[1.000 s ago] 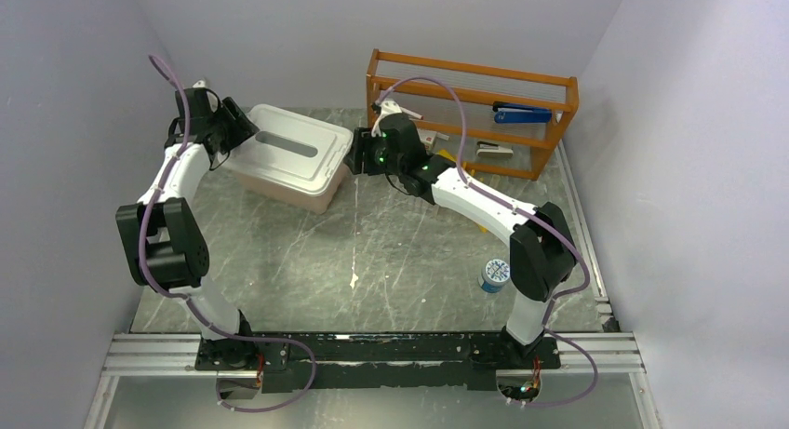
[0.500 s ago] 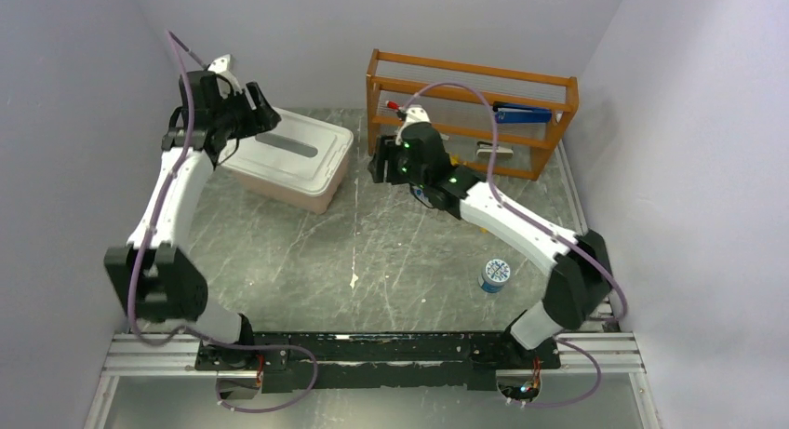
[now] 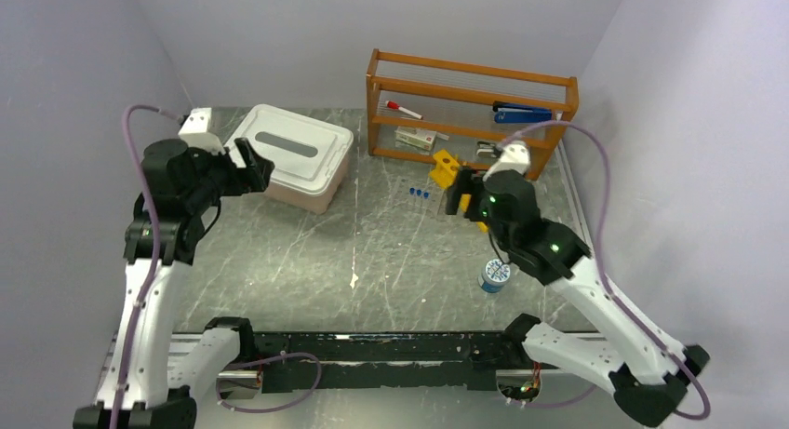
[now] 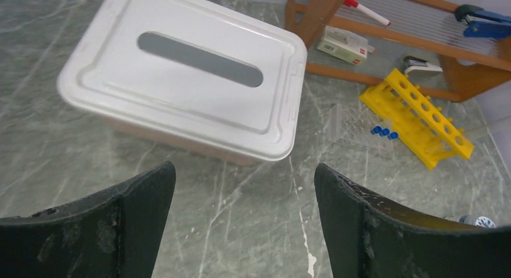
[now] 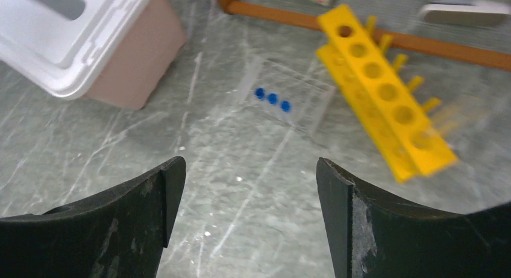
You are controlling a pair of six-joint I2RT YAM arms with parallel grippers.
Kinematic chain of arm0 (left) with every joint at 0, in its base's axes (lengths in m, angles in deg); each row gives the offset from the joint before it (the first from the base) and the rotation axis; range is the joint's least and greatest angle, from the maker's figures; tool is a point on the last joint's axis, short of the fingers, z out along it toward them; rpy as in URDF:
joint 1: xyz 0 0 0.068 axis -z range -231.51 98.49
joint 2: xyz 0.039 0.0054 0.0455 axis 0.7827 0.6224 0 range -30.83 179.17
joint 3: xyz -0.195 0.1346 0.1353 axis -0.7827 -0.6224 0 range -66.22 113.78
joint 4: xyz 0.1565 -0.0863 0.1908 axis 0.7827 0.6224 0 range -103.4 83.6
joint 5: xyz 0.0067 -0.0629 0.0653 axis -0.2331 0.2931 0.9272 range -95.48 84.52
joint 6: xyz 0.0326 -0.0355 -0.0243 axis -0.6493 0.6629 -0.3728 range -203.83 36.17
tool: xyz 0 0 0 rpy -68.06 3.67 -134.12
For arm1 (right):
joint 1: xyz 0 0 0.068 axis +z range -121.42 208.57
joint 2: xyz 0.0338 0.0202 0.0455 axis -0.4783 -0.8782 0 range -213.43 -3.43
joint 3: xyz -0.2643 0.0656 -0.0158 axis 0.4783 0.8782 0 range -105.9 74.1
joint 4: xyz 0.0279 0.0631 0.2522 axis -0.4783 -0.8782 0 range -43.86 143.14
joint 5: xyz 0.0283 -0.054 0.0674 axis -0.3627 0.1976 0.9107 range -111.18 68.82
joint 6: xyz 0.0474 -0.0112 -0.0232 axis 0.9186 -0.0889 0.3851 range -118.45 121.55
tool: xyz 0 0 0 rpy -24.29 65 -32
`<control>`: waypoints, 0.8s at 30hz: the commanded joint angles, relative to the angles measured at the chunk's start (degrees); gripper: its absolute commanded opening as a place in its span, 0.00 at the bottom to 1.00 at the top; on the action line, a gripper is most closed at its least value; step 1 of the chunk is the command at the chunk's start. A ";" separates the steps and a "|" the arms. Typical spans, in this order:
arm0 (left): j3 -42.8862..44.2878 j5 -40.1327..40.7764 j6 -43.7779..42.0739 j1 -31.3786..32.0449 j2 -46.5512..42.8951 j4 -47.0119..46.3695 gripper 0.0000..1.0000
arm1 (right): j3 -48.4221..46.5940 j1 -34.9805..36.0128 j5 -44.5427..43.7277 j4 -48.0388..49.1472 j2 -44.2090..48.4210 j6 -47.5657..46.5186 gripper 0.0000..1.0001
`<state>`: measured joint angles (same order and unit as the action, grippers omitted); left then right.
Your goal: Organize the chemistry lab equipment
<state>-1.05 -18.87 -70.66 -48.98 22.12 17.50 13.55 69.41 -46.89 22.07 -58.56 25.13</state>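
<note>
Beside the yellow tube rack (image 5: pixel 381 81), on its side facing the white-lidded bin (image 3: pixel 296 154), three tiny blue-capped tubes (image 5: pixel 272 99) lie in a row on the table, their clear bodies hard to make out. The right gripper (image 5: pixel 250 163) hovers near the rack, jaws spread wide and empty. The left gripper (image 4: pixel 244 169), well apart from the rack by the bin, is equally wide and empty. The step looks like both grippers backing away from the bin. To take a tube, the right gripper would need to descend over one tube and narrow carefully, since the tubes lie close together.
</note>
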 commanded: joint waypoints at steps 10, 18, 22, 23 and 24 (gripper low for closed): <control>10.58 16.52 1.24 0.34 -8.06 23.17 0.93 | -8.04 -0.20 -21.99 -28.18 17.30 13.11 0.85; 7.15 9.65 0.12 1.34 -11.39 24.28 0.92 | -9.19 -0.15 -20.72 -28.92 19.35 11.40 0.92; 7.47 10.47 -0.08 1.41 -11.95 24.68 0.93 | -7.55 -0.25 -19.08 -27.12 20.94 9.95 1.00; 7.45 10.78 -0.14 1.43 -12.03 24.71 0.93 | -7.19 -0.16 -18.92 -26.95 21.21 9.84 1.00; 7.43 10.95 -0.08 1.43 -12.04 24.69 0.93 | -6.68 -0.16 -18.56 -26.40 21.47 9.19 1.00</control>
<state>6.60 -7.20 -69.97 -47.98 10.56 41.10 5.44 69.39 -65.93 -5.12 -38.63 35.73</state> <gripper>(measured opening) 0.925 0.994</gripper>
